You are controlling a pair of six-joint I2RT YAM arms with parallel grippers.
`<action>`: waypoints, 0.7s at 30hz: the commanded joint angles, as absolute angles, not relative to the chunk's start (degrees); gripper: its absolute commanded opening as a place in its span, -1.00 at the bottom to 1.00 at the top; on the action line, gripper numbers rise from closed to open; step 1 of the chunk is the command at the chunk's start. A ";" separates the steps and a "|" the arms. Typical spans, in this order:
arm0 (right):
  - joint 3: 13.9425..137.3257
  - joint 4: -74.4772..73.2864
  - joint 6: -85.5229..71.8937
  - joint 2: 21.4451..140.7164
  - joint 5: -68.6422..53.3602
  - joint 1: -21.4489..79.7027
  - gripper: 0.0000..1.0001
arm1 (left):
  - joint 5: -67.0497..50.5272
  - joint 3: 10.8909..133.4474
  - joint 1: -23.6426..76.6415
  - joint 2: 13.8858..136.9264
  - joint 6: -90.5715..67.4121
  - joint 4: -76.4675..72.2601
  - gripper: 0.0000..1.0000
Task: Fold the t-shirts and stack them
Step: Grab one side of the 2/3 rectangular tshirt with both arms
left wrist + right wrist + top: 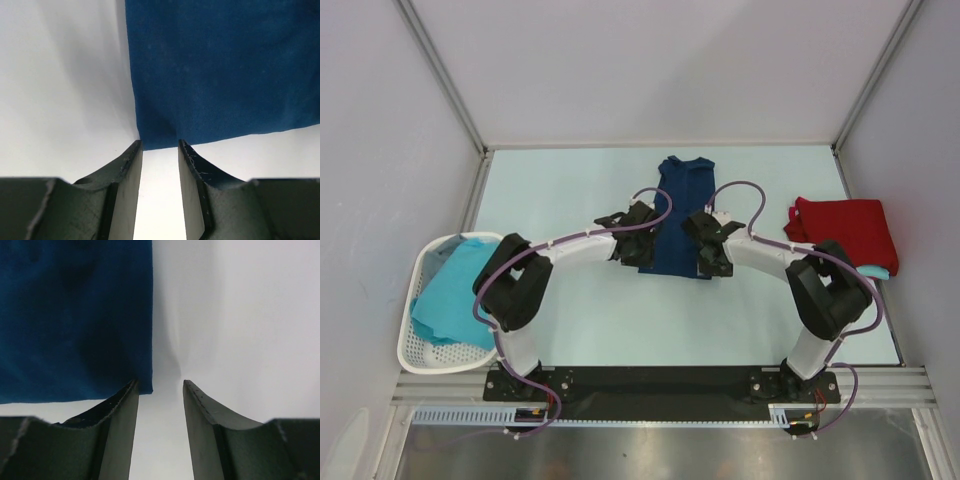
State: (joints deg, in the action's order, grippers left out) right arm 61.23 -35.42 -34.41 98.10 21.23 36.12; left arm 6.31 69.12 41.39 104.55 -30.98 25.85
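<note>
As seen from above, the navy t-shirt (682,215) lies as a narrow strip in the middle of the table (650,320). The left gripper (625,245) and right gripper (712,250) are at its near corners. A red t-shirt (840,228) lies at the right, and turquoise t-shirts (455,295) fill the basket (415,355) at the left.

The left wrist view shows its fingers (125,170) spread and empty, with the near left corner of the cloth just beyond the tips.

The right wrist view shows its fingers (205,410) spread and empty too, beside the near right corner.

The cloth looks light, soft and limp, so pinching both near corners seems best.
</note>
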 commanded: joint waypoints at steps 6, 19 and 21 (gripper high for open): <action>63.11 -32.61 -34.01 102.39 18.20 35.86 -0.09 | 5.01 70.66 40.43 106.96 -30.50 24.70 -0.22; 61.00 -32.96 -34.89 102.31 16.08 36.21 -0.28 | 1.58 69.35 40.34 108.81 -30.67 24.17 -0.28; 60.38 -32.87 -35.16 102.04 16.08 36.39 -0.35 | 1.41 69.00 40.34 108.46 -30.67 24.08 -0.30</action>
State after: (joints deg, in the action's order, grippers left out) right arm 62.39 -34.30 -34.09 100.88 18.09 35.99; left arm 3.53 69.45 40.47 107.98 -30.96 25.15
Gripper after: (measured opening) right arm 0.348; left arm 0.357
